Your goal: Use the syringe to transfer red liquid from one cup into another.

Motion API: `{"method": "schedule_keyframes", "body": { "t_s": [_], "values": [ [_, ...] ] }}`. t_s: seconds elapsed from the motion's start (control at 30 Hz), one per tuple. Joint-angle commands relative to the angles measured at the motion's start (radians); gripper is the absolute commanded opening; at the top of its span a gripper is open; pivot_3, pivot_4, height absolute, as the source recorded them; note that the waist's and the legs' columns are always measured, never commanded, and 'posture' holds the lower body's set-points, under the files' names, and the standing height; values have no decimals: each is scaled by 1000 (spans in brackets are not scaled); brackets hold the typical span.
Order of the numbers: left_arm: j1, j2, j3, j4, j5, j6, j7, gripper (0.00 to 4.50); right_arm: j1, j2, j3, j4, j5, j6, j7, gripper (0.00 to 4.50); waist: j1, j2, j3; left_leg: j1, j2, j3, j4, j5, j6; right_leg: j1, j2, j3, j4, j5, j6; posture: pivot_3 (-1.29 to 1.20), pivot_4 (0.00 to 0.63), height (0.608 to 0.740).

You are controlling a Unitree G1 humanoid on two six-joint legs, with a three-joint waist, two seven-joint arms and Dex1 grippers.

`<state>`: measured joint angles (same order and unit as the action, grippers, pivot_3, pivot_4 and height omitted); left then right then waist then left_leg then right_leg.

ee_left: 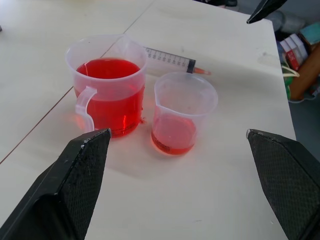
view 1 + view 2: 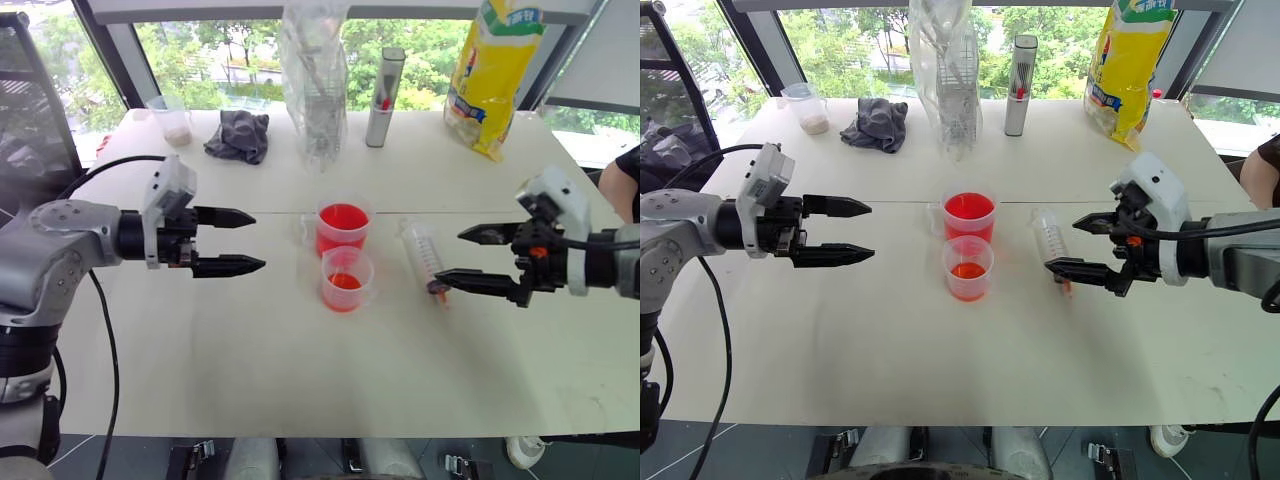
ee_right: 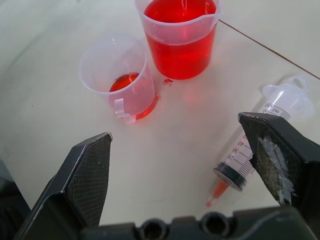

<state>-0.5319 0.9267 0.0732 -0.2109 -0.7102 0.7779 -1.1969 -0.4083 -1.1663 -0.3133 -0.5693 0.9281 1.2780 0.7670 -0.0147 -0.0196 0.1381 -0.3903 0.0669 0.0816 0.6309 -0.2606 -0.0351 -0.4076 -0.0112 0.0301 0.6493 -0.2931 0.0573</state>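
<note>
Beneath the right tool, fingers apart, lies the clear plastic syringe on the worktop — a skewed pinch could roll it into the nearer red-filled clear cup.

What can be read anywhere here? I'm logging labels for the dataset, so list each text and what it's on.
"20", "40", "ml": scale print on the syringe; its further numbers run under the right gripper's finger.
Yellow bag at the table's far edge: large print, too blurred to read.
Fuller cup and emptier cup: no readable marks.
Grey cylinder: red mark, no legible text.
</note>
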Motion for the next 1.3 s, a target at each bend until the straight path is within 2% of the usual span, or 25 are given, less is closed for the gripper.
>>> {"method": "schedule_keyframes", "body": {
  "t_s": [0.03, 0.8, 0.97, 1.1, 1.2, 1.3],
  "values": [
    [-17, 18, 37, -27, -19, 0, -4, 4500, -6, -24, -13, -3, -2, -22, 8, 4419, 0, 0, 0, 0, 0, 0, 0, 0, 0, 0, 0, 0, 0, 0, 0, 0, 150, 740],
    [-26, 20, 33, -24, -21, -2, 1, 4500, -5, -25, 1, 3, -4, -23, 4, 4419, 0, 0, 0, 0, 0, 0, 0, 0, 0, 0, 0, 0, 0, 0, 0, 0, 150, 740],
    [-31, 17, 30, -25, -20, -1, 6, 4500, -28, -31, 40, 18, -28, -29, -5, 4419, 0, 0, 0, 0, 0, 0, 0, 0, 0, 0, 0, 0, 0, 0, 0, 0, 150, 740],
    [-39, 12, 23, -20, -16, -3, 7, 4500, -163, 0, 151, 112, -43, 80, -68, 4419, -5, 0, 0, 0, 0, 0, 0, 0, 0, 0, 0, 0, 0, 0, 0, 0, 150, 740],
    [-43, 1, 14, -18, -14, -8, 9, 4500, -354, 78, 278, 276, -105, 217, -145, 4419, -9, 0, 0, 1, 0, 1, 1, 0, 0, 0, 0, 1, 1, 0, 0, 0, 150, 740],
    [-42, -10, 9, -13, -9, -18, 8, 4500, -552, 201, 374, 539, -199, 325, -226, 4419, -7, 0, 0, 1, 0, 1, 0, 0, 0, -1, 1, 2, 1, 0, -1, 0, 150, 740]
  ]
}}
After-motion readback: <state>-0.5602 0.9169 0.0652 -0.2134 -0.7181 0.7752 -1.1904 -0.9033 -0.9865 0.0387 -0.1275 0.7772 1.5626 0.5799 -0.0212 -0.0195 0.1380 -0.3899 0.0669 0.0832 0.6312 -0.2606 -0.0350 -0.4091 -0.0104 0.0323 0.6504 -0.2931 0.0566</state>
